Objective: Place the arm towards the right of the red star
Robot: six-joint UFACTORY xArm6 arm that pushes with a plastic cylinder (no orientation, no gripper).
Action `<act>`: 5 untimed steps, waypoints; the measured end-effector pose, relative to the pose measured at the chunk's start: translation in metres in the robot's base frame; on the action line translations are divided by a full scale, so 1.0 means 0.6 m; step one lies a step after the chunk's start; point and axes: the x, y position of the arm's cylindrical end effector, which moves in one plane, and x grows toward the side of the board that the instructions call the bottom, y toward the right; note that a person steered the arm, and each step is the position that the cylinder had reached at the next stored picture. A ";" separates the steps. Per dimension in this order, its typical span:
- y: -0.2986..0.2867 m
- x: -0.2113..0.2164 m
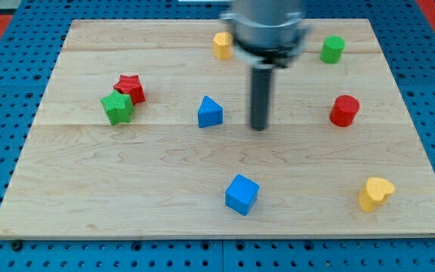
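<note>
The red star [131,87] lies on the wooden board at the view's left, touching a green star [117,107] just below and left of it. My tip [259,127] is down on the board near the middle, far to the right of the red star. A blue triangle [210,112] lies between the tip and the red star, a short way left of the tip. The tip touches no block.
A yellow block [222,44] sits near the top, left of the rod. A green cylinder [332,49] is at the top right, a red cylinder [344,110] at the right, a blue cube [242,194] at the bottom middle, and a yellow heart [374,193] at the bottom right.
</note>
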 end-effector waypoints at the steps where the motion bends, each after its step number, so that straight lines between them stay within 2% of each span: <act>1: 0.048 -0.009; 2: 0.053 -0.024; 3: 0.123 -0.134; 4: 0.214 -0.129; 5: 0.247 -0.124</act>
